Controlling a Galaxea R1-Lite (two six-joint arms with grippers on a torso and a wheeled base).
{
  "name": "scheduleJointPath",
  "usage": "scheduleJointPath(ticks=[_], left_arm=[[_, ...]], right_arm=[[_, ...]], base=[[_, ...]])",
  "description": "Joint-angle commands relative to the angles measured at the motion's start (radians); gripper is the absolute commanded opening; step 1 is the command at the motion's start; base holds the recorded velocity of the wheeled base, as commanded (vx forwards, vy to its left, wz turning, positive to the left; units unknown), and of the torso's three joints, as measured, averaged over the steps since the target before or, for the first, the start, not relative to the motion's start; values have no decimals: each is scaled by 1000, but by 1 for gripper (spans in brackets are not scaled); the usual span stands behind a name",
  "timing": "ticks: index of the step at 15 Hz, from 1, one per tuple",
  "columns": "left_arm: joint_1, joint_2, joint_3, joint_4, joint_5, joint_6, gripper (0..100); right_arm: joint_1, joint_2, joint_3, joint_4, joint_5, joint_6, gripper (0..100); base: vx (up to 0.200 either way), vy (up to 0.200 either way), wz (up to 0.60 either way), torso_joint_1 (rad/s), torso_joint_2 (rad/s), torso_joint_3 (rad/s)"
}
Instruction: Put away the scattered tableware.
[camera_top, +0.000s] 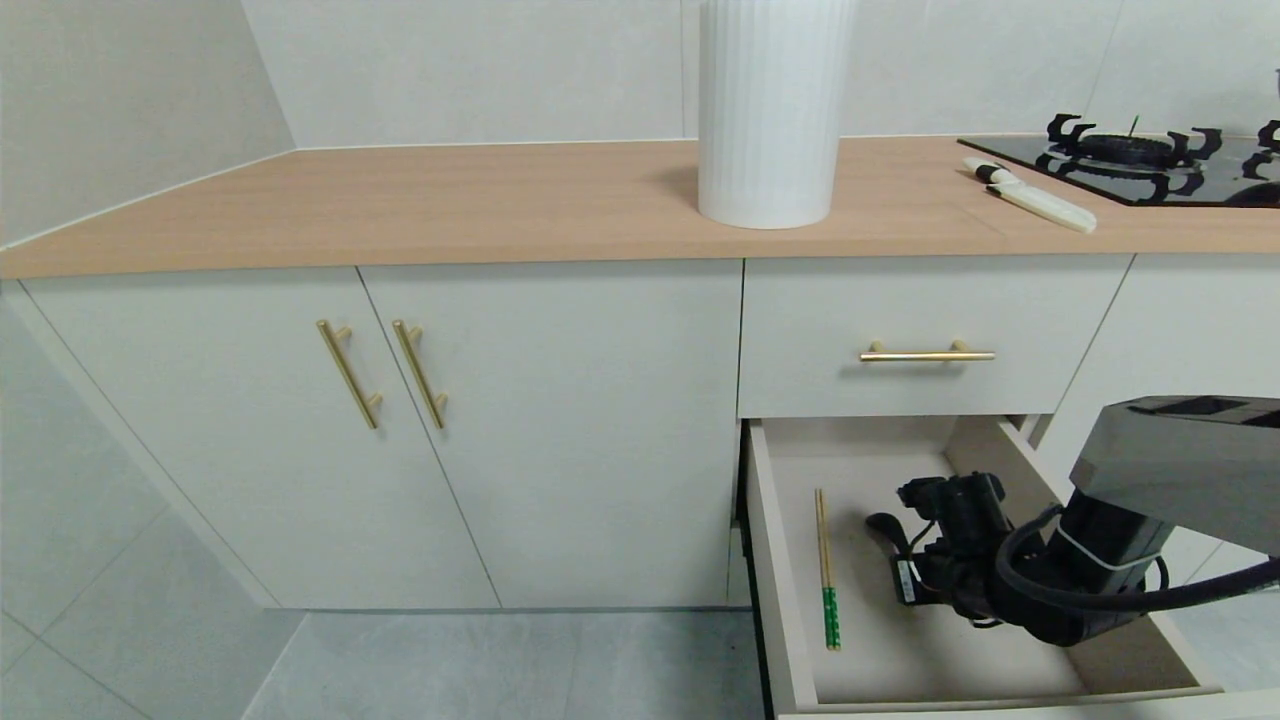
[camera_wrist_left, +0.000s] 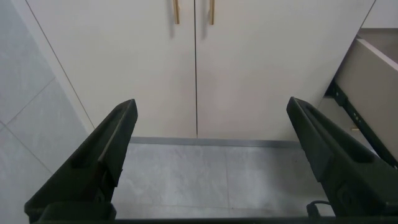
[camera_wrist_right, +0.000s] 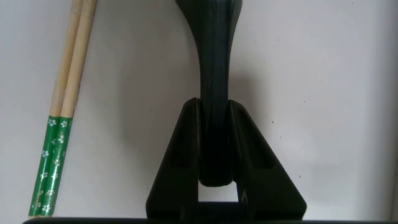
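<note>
Head view: I see the open drawer (camera_top: 772, 560) holding chopsticks (camera_top: 824, 560), at 9 o'clock from the right gripper (camera_top: 915, 560), which is inside the drawer. A knife (camera_top: 1030, 195) lies on the counter (camera_top: 450, 205).

Left wrist view: the left gripper (camera_wrist_left: 211, 109) is spread wide and holds nothing.

Right wrist view: the right gripper is clamped on a black utensil (camera_wrist_right: 214, 62).

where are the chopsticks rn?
Head view: the chopsticks lie flat on the floor of the open lower drawer, near its left wall, just left of the right gripper, which is shut on a black utensil.
</note>
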Motion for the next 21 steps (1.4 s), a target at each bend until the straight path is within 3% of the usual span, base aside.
scheduleJointPath(ticks=[1, 3, 4, 13, 21], left_arm=[[0, 0, 0, 1, 0, -1, 100], [0, 2, 0, 1, 0, -1, 100], [0, 2, 0, 1, 0, -1, 100], [0, 0, 0, -1, 0, -1, 100], [0, 0, 0, -1, 0, -1, 100]], right_arm=[[0, 0, 1, 1, 0, 0, 0], [0, 1, 1, 1, -1, 0, 0], [0, 1, 2, -1, -1, 0, 100], [0, -36, 10, 2, -1, 0, 100], [6, -476, 150, 88, 9, -1, 100]], base=[[0, 0, 0, 0, 0, 0], [0, 0, 0, 0, 0, 0], [0, 0, 0, 0, 0, 0], [0, 0, 0, 0, 0, 0], [0, 0, 0, 0, 0, 0]])
